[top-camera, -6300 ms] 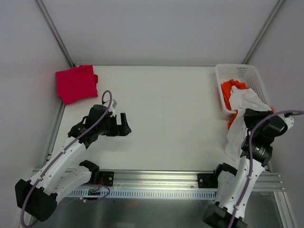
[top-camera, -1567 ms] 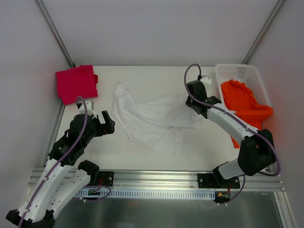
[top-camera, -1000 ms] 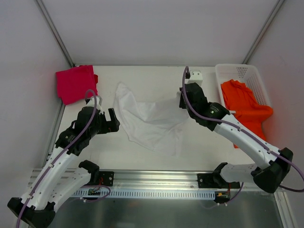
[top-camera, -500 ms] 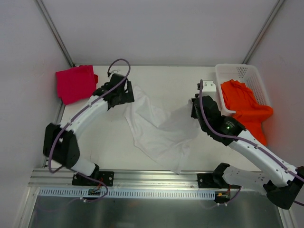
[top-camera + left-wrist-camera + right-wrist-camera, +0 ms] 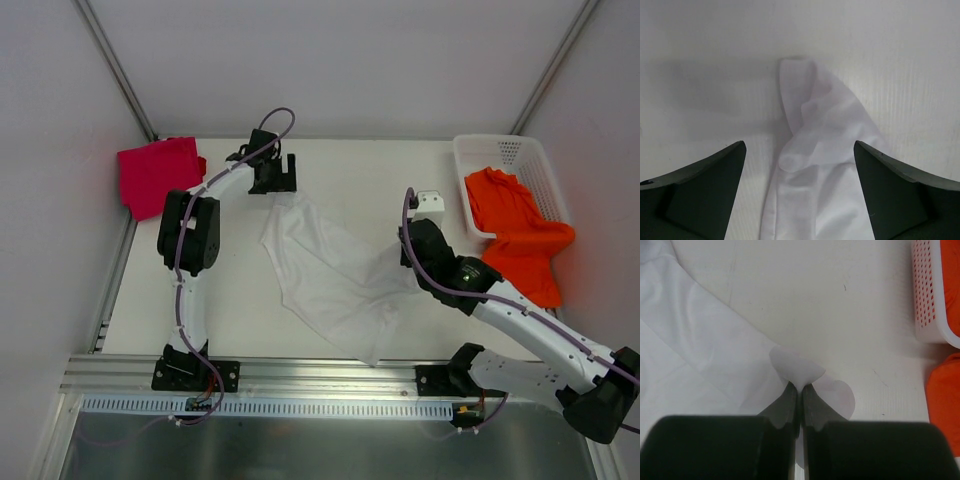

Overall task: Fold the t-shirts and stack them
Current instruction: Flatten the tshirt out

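The gripper (image 5: 800,389) was pinched shut on a raised fold of the white shirt (image 5: 705,360); a basket (image 5: 929,295) holding an orange shirt (image 5: 944,400) stood nearby.

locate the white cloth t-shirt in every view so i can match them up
Top external: white cloth t-shirt spread mid-picture.
Left wrist: lower centre, running between the fingers of the open left gripper.
Right wrist: left half, an edge pinched by the right gripper.
Shared landmark: white plastic lattice basket, upper right in top and right wrist views only.

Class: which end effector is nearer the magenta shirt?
Left. The left end effector hovers a little way from the magenta shirt; the right end effector, pinching the white shirt, lies far beyond.
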You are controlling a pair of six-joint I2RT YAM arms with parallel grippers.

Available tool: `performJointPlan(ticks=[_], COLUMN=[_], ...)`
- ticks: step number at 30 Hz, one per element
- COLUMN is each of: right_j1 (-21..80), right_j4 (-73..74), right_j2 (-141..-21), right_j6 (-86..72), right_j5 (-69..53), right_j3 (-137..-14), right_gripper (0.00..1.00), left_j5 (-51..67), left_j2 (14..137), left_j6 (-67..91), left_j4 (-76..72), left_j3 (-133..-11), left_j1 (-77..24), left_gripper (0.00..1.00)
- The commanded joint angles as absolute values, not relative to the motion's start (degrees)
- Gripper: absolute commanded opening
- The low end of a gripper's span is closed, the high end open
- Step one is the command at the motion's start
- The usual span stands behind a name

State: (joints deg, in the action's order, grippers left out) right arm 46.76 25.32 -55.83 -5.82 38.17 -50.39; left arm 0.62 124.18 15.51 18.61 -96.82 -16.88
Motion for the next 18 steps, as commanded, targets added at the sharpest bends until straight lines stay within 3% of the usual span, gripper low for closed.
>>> performJointPlan(ticks=[1,8,15,18], right_j1=[46.8,46.8,46.8,46.8], right_j4=[22.1,21.8,22.8,22.7], right_j2=[-54.6,-56.5,-53.4,-53.3], right_j6=[-6.7,-6.9,-8.0,-8.3], right_j5=[39.3,38.6,38.6,38.3], right_j3=[-49.7,-49.7,-48.6,-48.3], right_gripper=[0.00,0.00,0.00,0.00], left_j5=[4.6,8.4,10.5,10.8], left_j2=[125.2,127.2,128.0,128.0], left_j6=[14.0,15.1,16.3,16.6], left_j4=[18.5,18.5,18.5,18.4], left_j3=[-99.7,-100.6,-99.8,-99.1], left_j1=[-15.4,-14.8,-14.8,-14.9], left_gripper=[0.89,0.51,0.53,0.45])
